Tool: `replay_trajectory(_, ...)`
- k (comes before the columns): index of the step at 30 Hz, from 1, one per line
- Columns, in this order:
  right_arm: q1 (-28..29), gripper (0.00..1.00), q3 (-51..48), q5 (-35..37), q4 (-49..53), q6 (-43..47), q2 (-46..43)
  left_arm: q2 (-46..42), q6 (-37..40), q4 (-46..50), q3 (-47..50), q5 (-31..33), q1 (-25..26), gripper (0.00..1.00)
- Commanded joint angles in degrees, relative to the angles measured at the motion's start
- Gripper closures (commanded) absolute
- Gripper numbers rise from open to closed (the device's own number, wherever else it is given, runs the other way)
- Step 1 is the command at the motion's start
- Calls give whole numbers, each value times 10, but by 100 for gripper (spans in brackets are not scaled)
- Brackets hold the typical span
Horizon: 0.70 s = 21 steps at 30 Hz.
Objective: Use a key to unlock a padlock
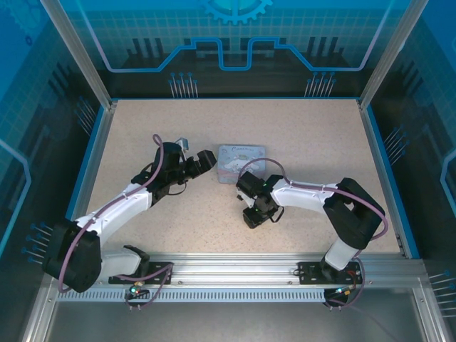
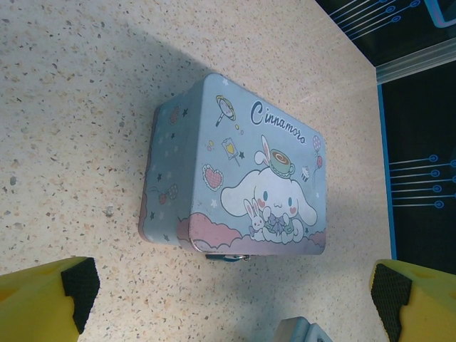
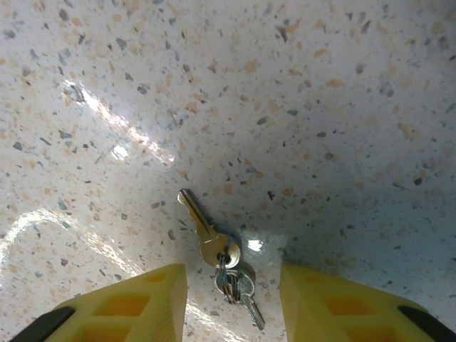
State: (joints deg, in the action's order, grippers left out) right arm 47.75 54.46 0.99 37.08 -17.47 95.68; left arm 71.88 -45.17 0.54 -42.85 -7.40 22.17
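The tiny dark padlock (image 2: 226, 257) hangs at the near edge of a pastel-blue cartoon tin (image 2: 235, 174), mostly hidden under the lid's rim. My left gripper (image 2: 235, 291) is open just short of it, its yellow fingers (image 2: 43, 303) wide apart with nothing between them. The key (image 3: 206, 235), brass-coloured, lies flat on the table, joined by a small ring (image 3: 226, 274) to a second silvery key (image 3: 248, 301). My right gripper (image 3: 229, 278) is open, one finger on each side of the ring, touching neither key. From above, the left gripper (image 1: 206, 160) is left of the tin (image 1: 241, 163) and the right gripper (image 1: 251, 218) is below it.
The speckled table (image 1: 313, 142) is bounded by blue rails and aluminium posts. A grey-blue corner of something (image 2: 306, 331) pokes in at the bottom edge of the left wrist view. The two arms lie close together near the tin.
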Motion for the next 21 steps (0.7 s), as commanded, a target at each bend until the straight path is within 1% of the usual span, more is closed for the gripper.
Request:
replay_trajectory(1, 6, 60, 18, -14, 8, 11, 14, 9, -9, -12, -2, -12, -5, 1)
replay_trajectory(6, 10, 62, 16, -15, 4, 13, 31, 10, -9, -12, -5, -11, -5, 1)
replay_trajectory(13, 17, 65, 5, -5, 8, 6, 31, 11, -9, -13, -5, -10, -5, 1)
replay_trajectory(21, 34, 80, -6, 7, -2, -14, 34, 13, -12, -16, -4, -10, -5, 1)
